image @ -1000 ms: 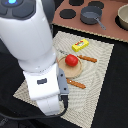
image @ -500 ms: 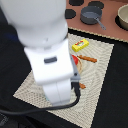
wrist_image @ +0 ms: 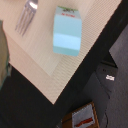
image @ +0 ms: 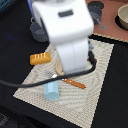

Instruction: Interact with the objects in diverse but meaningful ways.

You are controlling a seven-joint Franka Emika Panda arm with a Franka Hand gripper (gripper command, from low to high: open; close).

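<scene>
Across the exterior view from its left: grey pots (image: pixel 40 31) sit at the mat's (image: pixel 102 75) far corner, the bread loaf (image: pixel 40 58) and light-blue carton (image: pixel 51 91) lie untouched on the mat, and the orange-handled fork (image: pixel 74 83) lies beside the carton. The arm hides the plate. The gripper is out of sight, so its opening cannot be told. No interaction appears completed; everything seems left.

One golden-brown bread loaf (image: pixel 39 58), one light-blue milk carton (image: pixel 51 91), one orange-handled fork, one woven beige placemat (image: pixel 100 75), two grey pots (image: pixel 38 31).
</scene>
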